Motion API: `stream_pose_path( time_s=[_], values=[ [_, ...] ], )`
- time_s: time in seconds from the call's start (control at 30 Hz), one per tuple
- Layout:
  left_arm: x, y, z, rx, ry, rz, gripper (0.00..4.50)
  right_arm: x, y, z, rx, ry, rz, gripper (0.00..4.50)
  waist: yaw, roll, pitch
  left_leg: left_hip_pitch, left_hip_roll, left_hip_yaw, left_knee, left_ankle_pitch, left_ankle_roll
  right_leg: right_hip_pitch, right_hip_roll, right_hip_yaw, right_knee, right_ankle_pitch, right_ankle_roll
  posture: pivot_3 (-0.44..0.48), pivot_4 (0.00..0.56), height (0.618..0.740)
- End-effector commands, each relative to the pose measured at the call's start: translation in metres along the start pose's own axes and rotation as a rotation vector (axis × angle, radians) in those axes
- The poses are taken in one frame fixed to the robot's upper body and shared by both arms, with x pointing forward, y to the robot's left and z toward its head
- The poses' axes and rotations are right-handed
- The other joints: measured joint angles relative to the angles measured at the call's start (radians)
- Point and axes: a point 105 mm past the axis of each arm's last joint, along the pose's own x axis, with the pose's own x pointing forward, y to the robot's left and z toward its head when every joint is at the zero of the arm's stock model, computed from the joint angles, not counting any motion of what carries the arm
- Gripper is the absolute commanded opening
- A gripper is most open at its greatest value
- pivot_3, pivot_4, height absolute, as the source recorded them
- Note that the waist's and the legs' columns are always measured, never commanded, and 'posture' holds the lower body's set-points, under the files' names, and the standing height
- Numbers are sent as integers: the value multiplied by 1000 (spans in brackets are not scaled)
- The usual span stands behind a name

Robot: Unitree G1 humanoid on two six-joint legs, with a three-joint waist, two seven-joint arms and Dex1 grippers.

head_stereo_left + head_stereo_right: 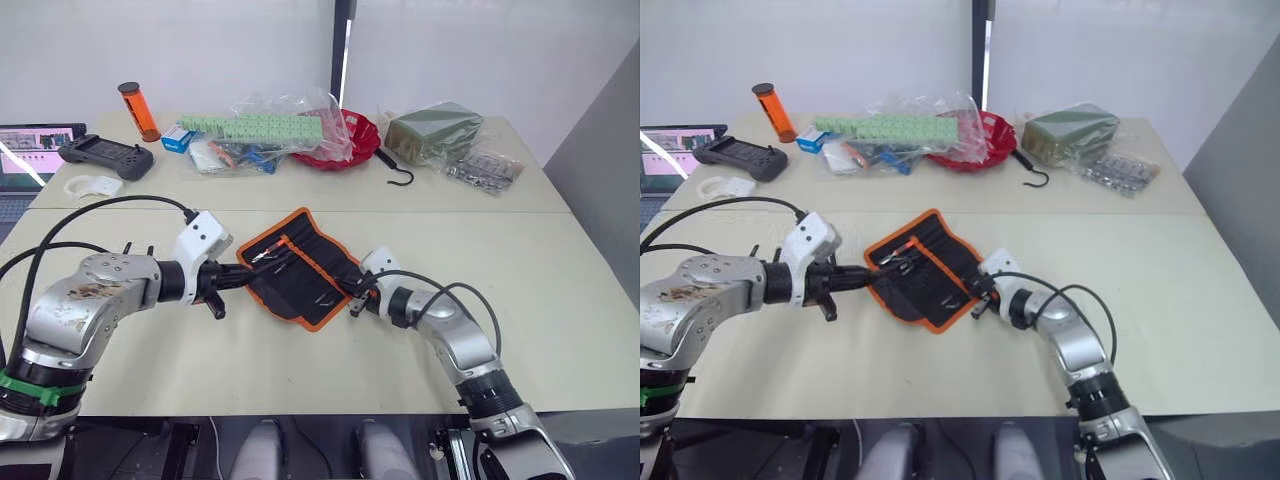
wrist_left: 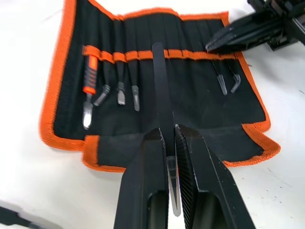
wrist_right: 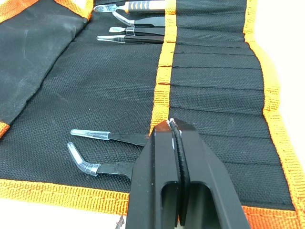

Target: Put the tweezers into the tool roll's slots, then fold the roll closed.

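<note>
Your tool roll [image 1: 300, 265] lies open on the cream table [image 1: 560, 300], long axis running diagonally between both arms. Your left gripper [image 2: 170, 143] has its jaws clamped on one pair of tweezers [image 2: 163, 95], its long axis in line with the fingers, far end at the orange stitched band [image 2: 200, 54] over the slots [image 3: 214, 90]. Your right gripper [image 3: 170, 125] rests on that band, jaws together. Other tweezers [image 2: 222, 82] sit slotted, capped tips pointing toward the folded flap [image 2: 143, 148].
</note>
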Motion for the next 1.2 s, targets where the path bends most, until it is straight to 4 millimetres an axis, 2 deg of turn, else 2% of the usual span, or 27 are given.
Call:
stream_pose_path(
  time_s=[0.03, 0.43, 0.63, 1.0, 1.2],
  values=[
    [2, 4, 5, 14, 22, 42, 0, -1, 10, -47, 70, 194, 21, 39, 0, 0, 0, 0, 0, 0, 0, 0, 0, 0, 0, 0, 0, 0, 0, 0, 150, 740],
    [27, 11, 10, 57, 76, 30, 0, 2, 14, -48, 78, 227, 36, 39, -1, 0, 0, 1, 0, 0, 0, 0, 0, 1, 1, 0, 0, 0, 0, 0, 150, 740],
    [32, 18, 9, 70, 108, 35, 0, 3, 18, -48, 79, 227, 42, 39, -3, 0, 0, 1, 0, 0, 0, 0, 0, 1, 1, 0, 0, 0, 0, 0, 150, 740],
    [46, 16, 18, 55, 97, -6, 0, 5, 28, -54, 97, 237, 55, 39, -4, 0, -1, 1, 1, 0, 0, 0, 0, 1, 1, 0, 0, 0, 0, 0, 150, 740],
    [52, 20, 12, 70, 117, 1, 0, 6, 32, -58, 94, 252, 67, 39, -6, 0, -1, 2, 1, 0, 0, 0, 0, 1, 1, 0, 0, 0, 0, 0, 150, 740]
  ],
)
